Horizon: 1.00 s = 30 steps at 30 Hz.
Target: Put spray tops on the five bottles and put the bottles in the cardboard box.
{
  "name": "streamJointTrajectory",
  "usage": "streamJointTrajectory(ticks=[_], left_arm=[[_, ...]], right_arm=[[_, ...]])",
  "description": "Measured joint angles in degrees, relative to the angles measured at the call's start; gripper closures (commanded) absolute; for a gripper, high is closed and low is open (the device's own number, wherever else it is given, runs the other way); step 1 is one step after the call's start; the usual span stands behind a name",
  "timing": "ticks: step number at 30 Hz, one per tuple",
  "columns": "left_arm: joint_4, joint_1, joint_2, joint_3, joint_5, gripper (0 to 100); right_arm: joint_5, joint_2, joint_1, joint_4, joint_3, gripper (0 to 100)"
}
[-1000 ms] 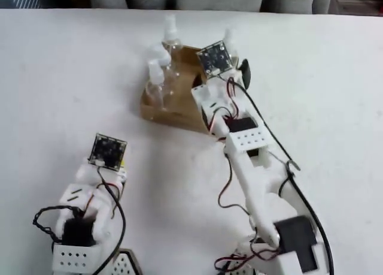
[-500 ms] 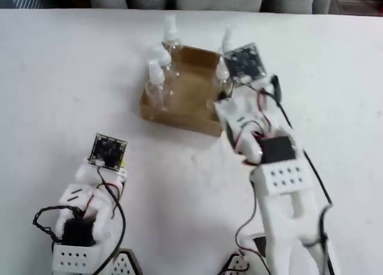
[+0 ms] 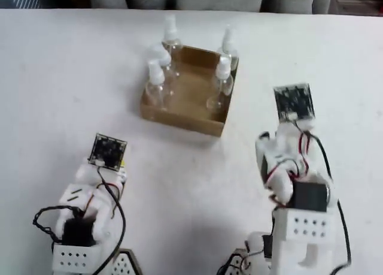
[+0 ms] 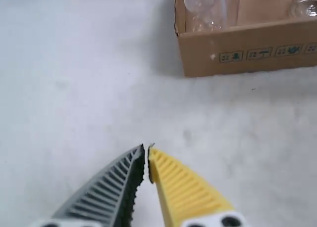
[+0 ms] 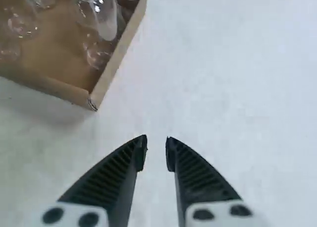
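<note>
Withdrawn since the earlier frame: the right arm (image 3: 299, 209), now being pulled back from the cardboard box (image 3: 179, 120) toward its base.

Right tool (image 5: 156, 153): being held slightly parted, gripping nothing, over bare worktop (image 3: 72, 77).

Left tool (image 4: 147, 155): being held closed and empty.

Five bottles (image 3: 157, 83): being carried upright inside the box, each seemingly fitted with spray tops (image 3: 170, 24).

Step judged: the task is finishing; only parking is being called for.

Print: small symbols are being shown on the box wall; no wording is being made out.
</note>
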Motion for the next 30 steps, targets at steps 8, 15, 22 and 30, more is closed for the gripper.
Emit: streamJointTrajectory(ticks=[8, 15, 22, 30], left_arm=[[0.0, 0.0, 0.0, 0.0, 0.0, 98], [0.0, 0.0, 0.0, 0.0, 0.0, 98], [0.0, 0.0, 0.0, 0.0, 0.0, 98], [5.98, 0.0, 0.0, 0.0, 0.0, 98]], right_arm=[[0.09, -22.77, 1.67, 0.0, 16.0, 97.1], [0.09, -37.27, 1.41, 0.0, 28.57, 97.1], [5.63, -38.33, 1.41, 0.0, 38.24, 97.1], [6.95, -37.98, 1.41, 0.0, 44.22, 97.1]])
